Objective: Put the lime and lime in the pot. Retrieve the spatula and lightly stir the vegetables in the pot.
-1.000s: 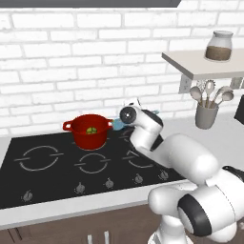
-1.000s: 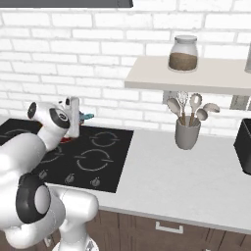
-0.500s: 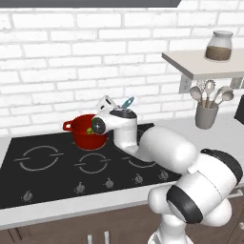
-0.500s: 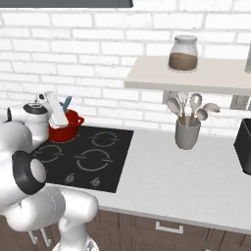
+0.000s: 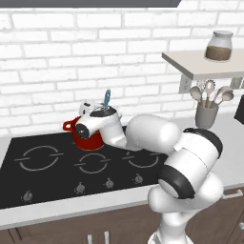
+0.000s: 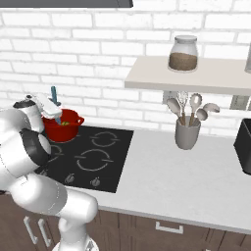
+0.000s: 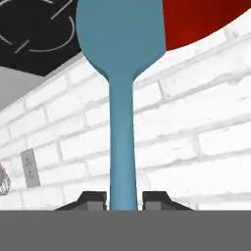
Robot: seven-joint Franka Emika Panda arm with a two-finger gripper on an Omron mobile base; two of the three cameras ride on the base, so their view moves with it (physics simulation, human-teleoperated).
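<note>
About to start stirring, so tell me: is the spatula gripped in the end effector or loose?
Gripped. In the hand view the spatula handle runs down between the two fingertips of the end effector, blade toward the red pot.

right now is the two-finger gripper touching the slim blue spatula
Touching. In the hand view the gripper has its dark fingertips closed on the blue spatula handle.

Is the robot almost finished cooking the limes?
Nearly. Green limes already sit inside the red pot on the stove. The gripper is shut on the spatula, which is at the pot, handle sticking up above it. What's left is the gentle stirring; whether the blade has reached the limes can't be told.
</note>
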